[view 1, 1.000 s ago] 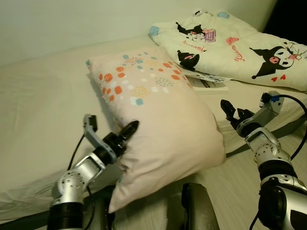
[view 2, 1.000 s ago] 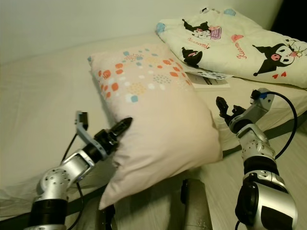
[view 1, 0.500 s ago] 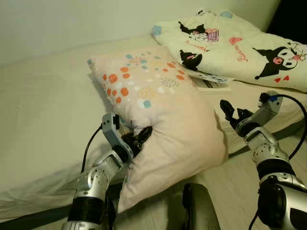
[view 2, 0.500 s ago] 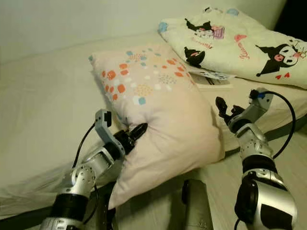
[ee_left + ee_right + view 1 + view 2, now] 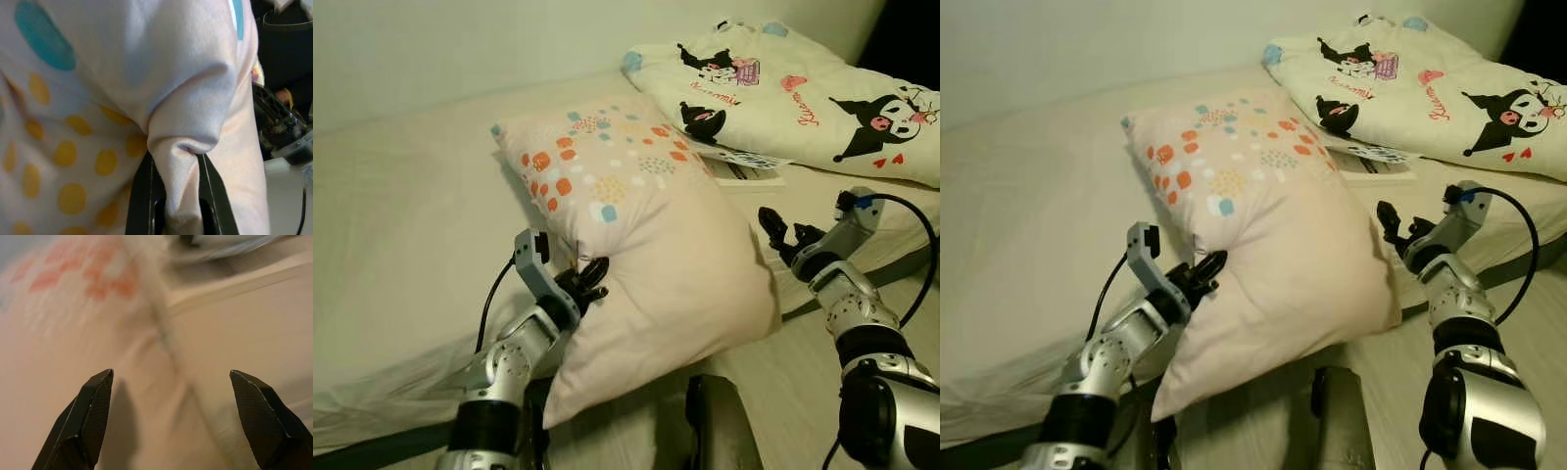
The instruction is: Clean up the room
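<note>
A pale pink pillow [image 5: 646, 235] with orange, blue and yellow dots lies on the bed [image 5: 401, 215]. My left gripper [image 5: 591, 277] is shut on a fold of the pillow's left edge; the left wrist view shows the pink fabric [image 5: 183, 147] pinched between the black fingers [image 5: 142, 196]. My right gripper [image 5: 781, 235] stands open just right of the pillow's right edge, touching nothing. In the right wrist view its fingers [image 5: 93, 416] are spread wide, with the pillow [image 5: 73, 333] blurred ahead of them.
A cream quilt [image 5: 783, 88] with black cartoon figures lies bunched at the bed's far right. A flat printed paper or booklet [image 5: 744, 166] sits between quilt and pillow. A dark object [image 5: 715, 421] stands on the floor below the bed's edge. A wall runs behind the bed.
My left gripper went from pressing against the pillow's left side to pinching a fold of it. The pillow has shifted slightly. My right gripper has edged a little toward the pillow.
</note>
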Robot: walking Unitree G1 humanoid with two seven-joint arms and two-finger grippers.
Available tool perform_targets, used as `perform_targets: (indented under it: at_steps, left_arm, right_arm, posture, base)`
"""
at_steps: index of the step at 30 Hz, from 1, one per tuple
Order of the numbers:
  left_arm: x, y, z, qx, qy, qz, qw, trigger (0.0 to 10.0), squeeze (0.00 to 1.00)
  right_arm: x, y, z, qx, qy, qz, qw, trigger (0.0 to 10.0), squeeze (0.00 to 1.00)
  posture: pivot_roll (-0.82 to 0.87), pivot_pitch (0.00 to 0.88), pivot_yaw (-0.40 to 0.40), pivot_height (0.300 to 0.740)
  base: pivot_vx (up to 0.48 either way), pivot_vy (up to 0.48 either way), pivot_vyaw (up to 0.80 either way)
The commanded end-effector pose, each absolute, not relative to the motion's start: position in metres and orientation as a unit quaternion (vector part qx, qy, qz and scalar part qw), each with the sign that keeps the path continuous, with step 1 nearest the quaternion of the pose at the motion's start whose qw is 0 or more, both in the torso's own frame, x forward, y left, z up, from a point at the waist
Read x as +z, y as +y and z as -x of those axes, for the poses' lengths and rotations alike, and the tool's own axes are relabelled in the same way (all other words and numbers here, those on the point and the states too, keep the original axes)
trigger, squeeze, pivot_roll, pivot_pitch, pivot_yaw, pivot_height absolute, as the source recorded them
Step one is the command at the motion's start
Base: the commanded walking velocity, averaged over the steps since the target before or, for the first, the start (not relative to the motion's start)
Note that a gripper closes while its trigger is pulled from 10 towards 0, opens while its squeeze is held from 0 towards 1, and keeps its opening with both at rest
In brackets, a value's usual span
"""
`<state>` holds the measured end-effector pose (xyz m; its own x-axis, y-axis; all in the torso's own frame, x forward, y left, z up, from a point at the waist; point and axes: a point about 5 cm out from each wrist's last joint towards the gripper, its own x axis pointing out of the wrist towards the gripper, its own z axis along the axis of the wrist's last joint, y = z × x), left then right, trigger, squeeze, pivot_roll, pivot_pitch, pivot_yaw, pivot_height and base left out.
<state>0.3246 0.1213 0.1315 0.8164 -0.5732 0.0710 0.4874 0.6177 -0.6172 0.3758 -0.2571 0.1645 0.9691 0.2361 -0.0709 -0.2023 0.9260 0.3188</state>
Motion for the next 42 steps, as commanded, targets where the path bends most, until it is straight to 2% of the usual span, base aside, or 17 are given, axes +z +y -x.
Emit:
perform_targets:
  at_steps: [1, 3, 7, 9, 10, 12, 14, 15, 18, 29, 36, 42]
  left_arm:
    - [0.121, 0.132, -0.319, -0.307, 0.086, 0.300, 0.899, 0.0, 0.00]
    - [0.117, 0.149, -0.316, -0.316, 0.098, 0.265, 0.906, 0.0, 0.00]
    - [0.111, 0.169, -0.313, -0.312, 0.114, 0.232, 0.915, 0.0, 0.00]
    - [0.101, 0.190, -0.312, -0.283, 0.135, 0.171, 0.934, 0.0, 0.00]
    - [0.101, 0.190, -0.312, -0.283, 0.135, 0.171, 0.934, 0.0, 0.00]
    - [0.090, 0.201, -0.310, -0.260, 0.160, 0.092, 0.948, 0.0, 0.00]
    - [0.090, 0.201, -0.310, -0.260, 0.160, 0.092, 0.948, 0.0, 0.00]
    - [0.082, 0.202, -0.310, -0.251, 0.172, 0.052, 0.951, 0.0, 0.00]
    - [0.068, 0.194, -0.309, -0.243, 0.186, 0.002, 0.952, 0.0, 0.00]
    - [0.057, 0.162, -0.316, -0.260, 0.185, 0.002, 0.948, 0.0, 0.00]
    - [0.058, 0.150, -0.322, -0.268, 0.175, 0.000, 0.948, 0.0, 0.00]
    - [0.058, 0.144, -0.325, -0.275, 0.170, 0.010, 0.946, 0.0, 0.00]
  right_arm:
    - [0.152, -0.244, -0.371, 0.186, 0.105, -0.120, 0.969, 10.0, 0.00]
    - [0.148, -0.238, -0.366, 0.241, 0.133, -0.094, 0.957, 10.0, 0.00]
    - [0.148, -0.243, -0.365, 0.237, 0.134, -0.092, 0.958, 10.0, 0.00]
    - [0.152, -0.253, -0.365, 0.212, 0.121, -0.097, 0.965, 10.0, 0.00]
    - [0.152, -0.253, -0.365, 0.212, 0.121, -0.097, 0.965, 10.0, 0.00]
    - [0.161, -0.257, -0.364, 0.221, 0.100, -0.106, 0.964, 10.0, 0.00]
    - [0.161, -0.257, -0.364, 0.221, 0.100, -0.106, 0.964, 10.0, 0.00]
    - [0.166, -0.258, -0.362, 0.244, 0.091, -0.109, 0.959, 10.0, 0.00]
    - [0.175, -0.262, -0.355, 0.284, 0.078, -0.102, 0.950, 10.0, 0.00]
    - [0.168, -0.254, -0.359, 0.294, 0.051, -0.159, 0.941, 10.0, 0.00]
    - [0.146, -0.243, -0.358, 0.296, 0.093, -0.163, 0.937, 10.0, 0.00]
    - [0.125, -0.234, -0.357, 0.281, 0.152, -0.135, 0.938, 10.0, 0.00]
  posture:
    - [-0.08, 0.208, 0.050, 0.550]
    - [-0.08, 0.205, 0.046, 0.550]
    - [-0.08, 0.205, 0.046, 0.550]
    - [-0.08, 0.207, 0.039, 0.550]
    - [-0.08, 0.207, 0.039, 0.550]
    - [-0.08, 0.208, 0.036, 0.550]
    - [-0.08, 0.208, 0.036, 0.550]
    - [-0.08, 0.208, 0.036, 0.550]
    - [-0.09, 0.216, 0.037, 0.550]
    - [-0.09, 0.227, 0.044, 0.550]
    - [-0.09, 0.229, 0.042, 0.550]
    - [-0.09, 0.231, 0.042, 0.550]
  base:
    - [0.000, 0.000, 0.00]
    - [0.000, 0.000, 0.00]
    - [0.000, 0.000, 0.00]
    - [0.000, 0.000, 0.00]
    - [0.000, 0.000, 0.00]
    - [0.000, 0.000, 0.00]
    - [0.000, 0.000, 0.00]
    - [0.000, 0.000, 0.00]
    - [0.000, 0.000, 0.00]
    - [0.000, 0.000, 0.00]
    - [0.000, 0.000, 0.00]
    - [0.000, 0.000, 0.00]
